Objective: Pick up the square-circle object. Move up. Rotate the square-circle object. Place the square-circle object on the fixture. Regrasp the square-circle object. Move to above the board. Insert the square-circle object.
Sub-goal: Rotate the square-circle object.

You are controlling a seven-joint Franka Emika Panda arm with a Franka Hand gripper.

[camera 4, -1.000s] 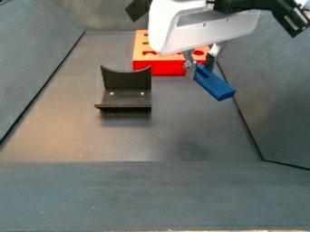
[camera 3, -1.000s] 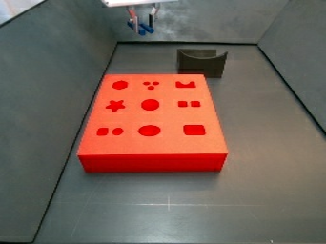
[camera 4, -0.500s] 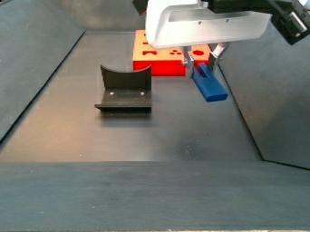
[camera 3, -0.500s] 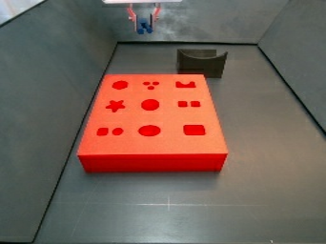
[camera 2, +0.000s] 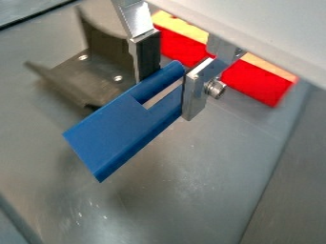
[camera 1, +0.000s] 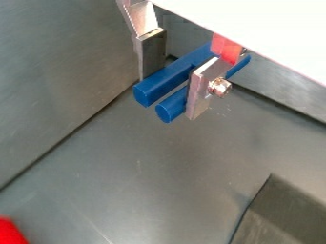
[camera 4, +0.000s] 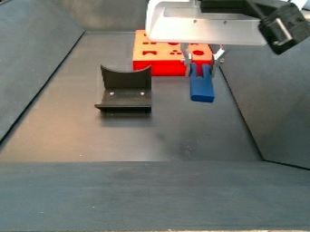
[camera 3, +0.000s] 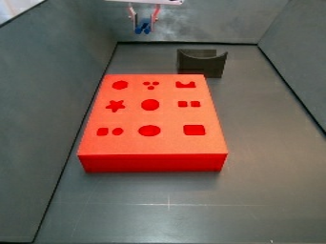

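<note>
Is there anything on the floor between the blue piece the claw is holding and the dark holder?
No. In a side view, only bare grey floor lies between the square-circle object, clamped in the raised gripper, and the fixture.

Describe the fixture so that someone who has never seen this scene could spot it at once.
Start from the big red board on the dark floor. Just beyond its far right corner in a side view stands the fixture, apart from the gripper holding the blue square-circle object in the air. It is the only dark grey blocky bracket, far smaller than the board.
</note>
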